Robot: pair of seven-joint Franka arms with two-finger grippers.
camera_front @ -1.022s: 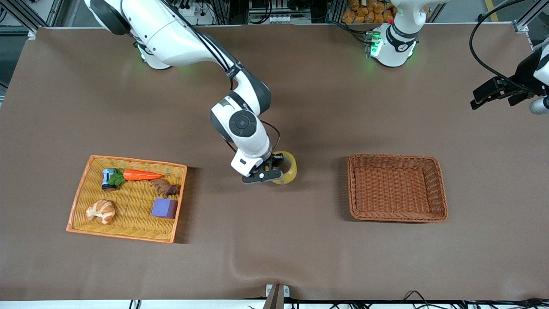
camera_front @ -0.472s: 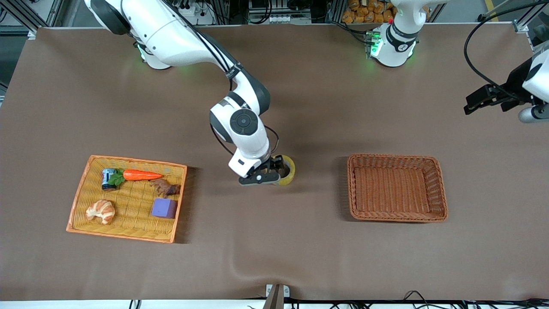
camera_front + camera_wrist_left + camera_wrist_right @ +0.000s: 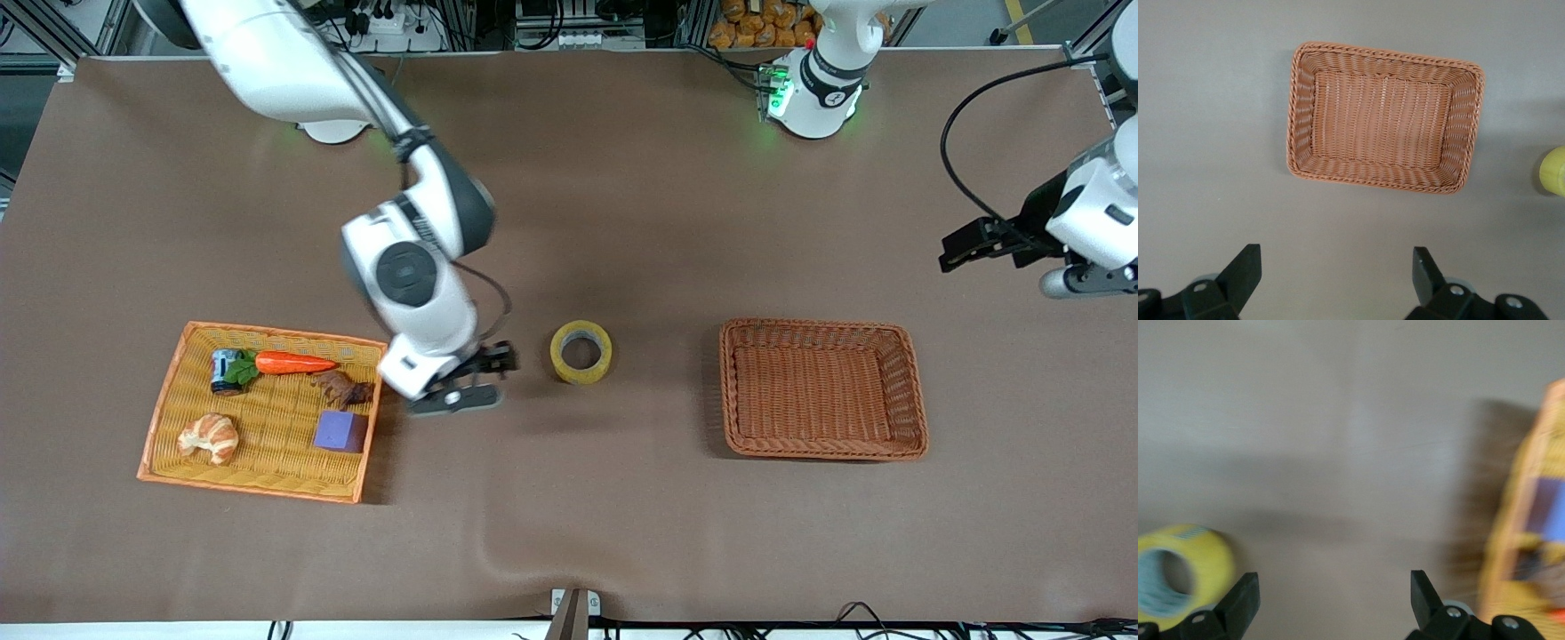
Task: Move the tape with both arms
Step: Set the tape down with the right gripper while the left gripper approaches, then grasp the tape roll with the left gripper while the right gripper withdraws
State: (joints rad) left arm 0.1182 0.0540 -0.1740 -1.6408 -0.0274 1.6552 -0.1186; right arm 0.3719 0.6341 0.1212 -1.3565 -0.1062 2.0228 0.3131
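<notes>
The tape (image 3: 581,352) lay flat on the desk (image 3: 622,222) between two baskets; the right gripper (image 3: 471,378) and the left gripper (image 3: 965,249) hung wide open, both empty.

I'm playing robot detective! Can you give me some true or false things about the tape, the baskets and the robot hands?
1. The tape lies on the table, between the two baskets. True.
2. The right gripper is holding the tape. False: it is open and empty, over the table beside the orange tray.
3. The brown basket has a carrot in it. False: it is empty.
4. The left gripper is open. True.
</notes>
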